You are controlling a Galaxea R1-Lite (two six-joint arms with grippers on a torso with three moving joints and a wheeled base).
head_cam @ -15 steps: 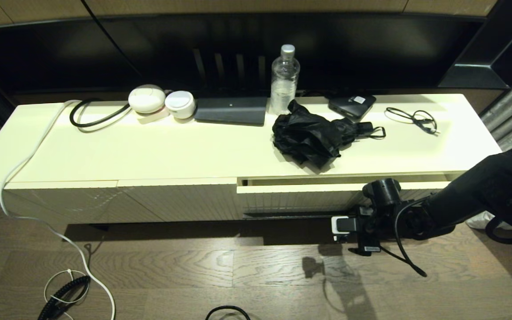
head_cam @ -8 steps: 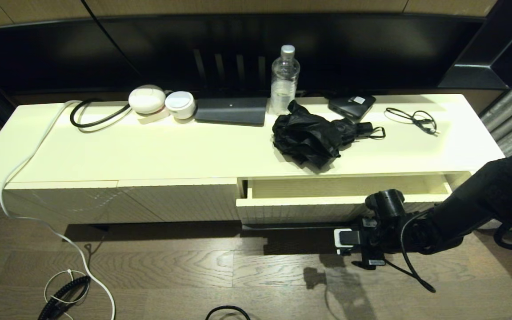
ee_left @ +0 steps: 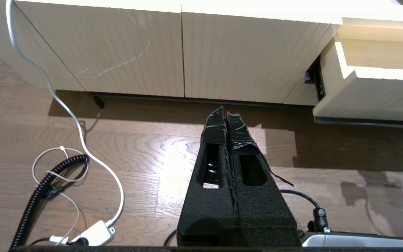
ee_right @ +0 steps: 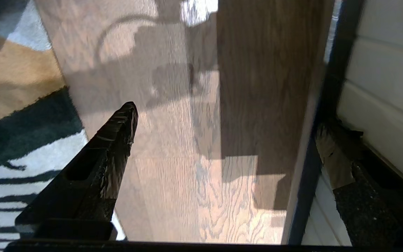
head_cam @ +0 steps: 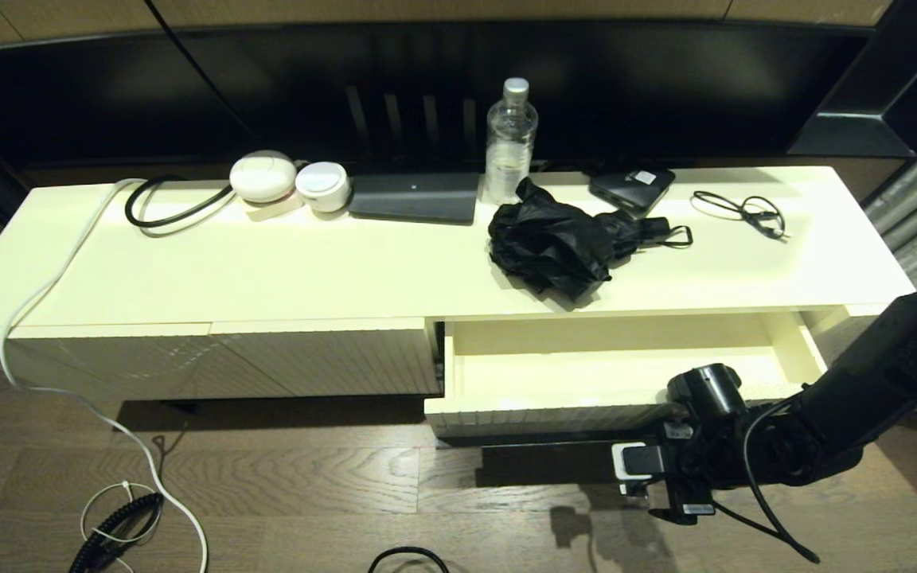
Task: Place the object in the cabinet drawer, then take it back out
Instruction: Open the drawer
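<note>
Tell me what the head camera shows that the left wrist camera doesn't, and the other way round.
Only the head view shows the cabinet top with the black umbrella lying on it, the water bottle, the inside of the open drawer, and the right arm low at the drawer front. Only the left wrist view shows the left gripper, fingers pressed together, hanging above the wooden floor in front of the ribbed door panels. Both show the drawer pulled out, the white cable and the coiled black cord.
</note>
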